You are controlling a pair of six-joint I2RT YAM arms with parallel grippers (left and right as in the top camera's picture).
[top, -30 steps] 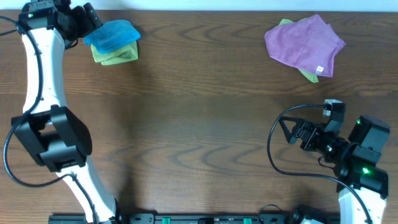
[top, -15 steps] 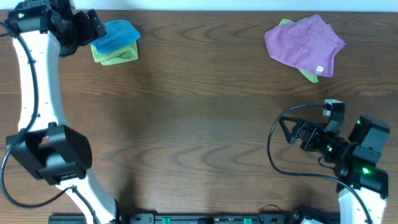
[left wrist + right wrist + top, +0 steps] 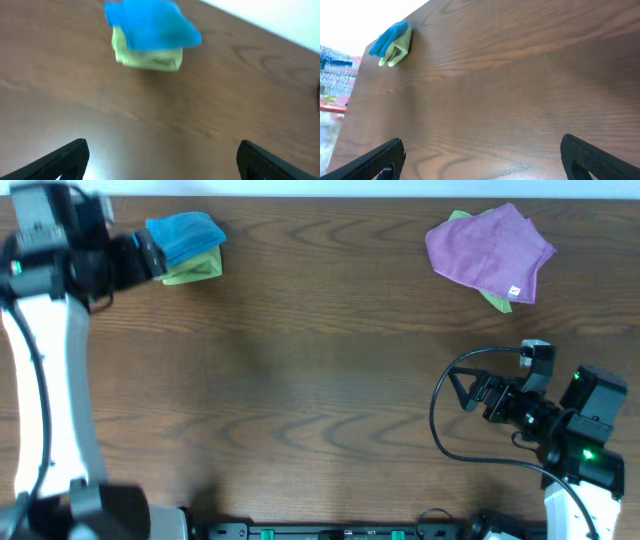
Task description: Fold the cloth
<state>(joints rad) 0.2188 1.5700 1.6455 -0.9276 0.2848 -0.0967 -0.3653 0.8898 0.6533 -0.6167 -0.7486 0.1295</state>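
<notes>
The sky-blue cloth [image 3: 185, 237] lies folded on top of a folded lime-green cloth [image 3: 195, 270] at the far left of the table. It also shows in the left wrist view [image 3: 150, 27] and small in the right wrist view [image 3: 387, 37]. My left gripper [image 3: 150, 255] is open and empty, just left of the stack and apart from it; its view is blurred [image 3: 162, 160]. My right gripper [image 3: 470, 392] is open and empty near the front right of the table, and its fingertips frame bare wood in its own view [image 3: 482, 155].
A purple cloth [image 3: 490, 248] lies crumpled over another lime-green cloth [image 3: 497, 301] at the far right. The wooden table [image 3: 320, 380] ends at a white back edge just behind both stacks. A black cable [image 3: 445, 415] loops beside my right arm.
My left arm has pulled up and toward the front, away from the blue cloth, which stays on the green cloth. The right arm has not moved.
</notes>
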